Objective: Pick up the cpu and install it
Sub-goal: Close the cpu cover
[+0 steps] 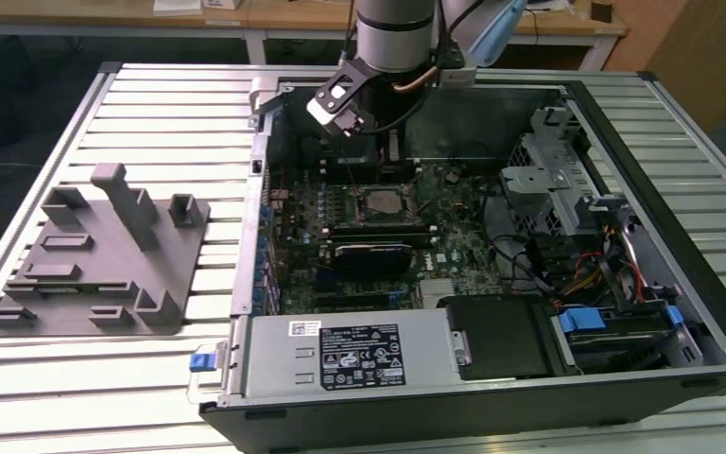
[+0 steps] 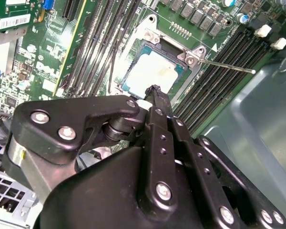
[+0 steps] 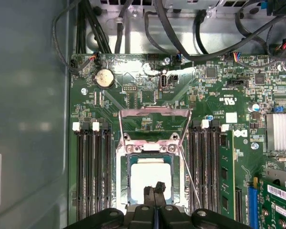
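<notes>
The cpu [image 3: 150,177] lies flat inside the motherboard's socket [image 3: 125,179], its silvery-white top facing up. In the second wrist view the cpu [image 2: 148,71] sits square in the same frame. The socket's metal load plate [image 3: 155,125] is swung open and the thin lever [image 3: 190,176] stands free beside it. My gripper [image 3: 155,189] hangs just above one edge of the chip, its black fingers [image 2: 158,102] pressed together with nothing between them. In the exterior view the arm [image 1: 395,38] reaches down into the open computer case, behind the socket and cpu [image 1: 380,201].
Memory slots [image 3: 91,167] flank the socket on both sides. A finned heatsink [image 3: 280,132] and an expansion card [image 3: 276,195] lie beside them. Cables [image 3: 181,28] crowd the case wall. A grey plastic fixture block [image 1: 98,255] rests on the slatted table at the exterior view's left.
</notes>
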### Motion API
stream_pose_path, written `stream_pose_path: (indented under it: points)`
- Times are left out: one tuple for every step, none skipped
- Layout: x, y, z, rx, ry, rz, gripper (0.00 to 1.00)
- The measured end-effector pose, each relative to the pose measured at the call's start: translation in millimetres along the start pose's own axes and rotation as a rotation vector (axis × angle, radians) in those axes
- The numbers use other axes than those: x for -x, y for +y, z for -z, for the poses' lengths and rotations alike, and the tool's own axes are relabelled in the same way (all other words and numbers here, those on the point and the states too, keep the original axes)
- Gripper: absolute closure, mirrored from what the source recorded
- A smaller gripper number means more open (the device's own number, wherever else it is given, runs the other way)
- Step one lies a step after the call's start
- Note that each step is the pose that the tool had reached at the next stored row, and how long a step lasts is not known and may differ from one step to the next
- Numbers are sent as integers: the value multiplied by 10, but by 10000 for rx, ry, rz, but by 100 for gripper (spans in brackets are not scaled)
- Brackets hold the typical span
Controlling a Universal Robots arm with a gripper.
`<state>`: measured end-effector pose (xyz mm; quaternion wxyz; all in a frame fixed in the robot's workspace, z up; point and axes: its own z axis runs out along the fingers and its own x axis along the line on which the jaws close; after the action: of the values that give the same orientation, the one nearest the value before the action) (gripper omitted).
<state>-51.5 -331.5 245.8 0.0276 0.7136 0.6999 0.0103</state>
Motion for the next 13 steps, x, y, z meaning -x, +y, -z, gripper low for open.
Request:
stream_pose_path:
  points:
    - [1,1,25,-1,-1,0,89]
    - [1,3,49,0,0,0,89]
    - [2,4,77,0,1,-1,89]
    - [3,5,105,0,0,-1,89]
    - [3,7,135,1,1,-1,89]
    - [4,9,161,1,1,-1,89]
    - [4,10,188,0,-1,-1,89]
    - [5,12,213,0,0,0,89]
    - [5,13,235,1,1,0,89]
    - [6,14,256,0,1,0,89]
    - [6,15,274,0,-1,0,89]
    - [6,15,283,0,0,0,89]
    - [7,16,288,1,0,0,89]
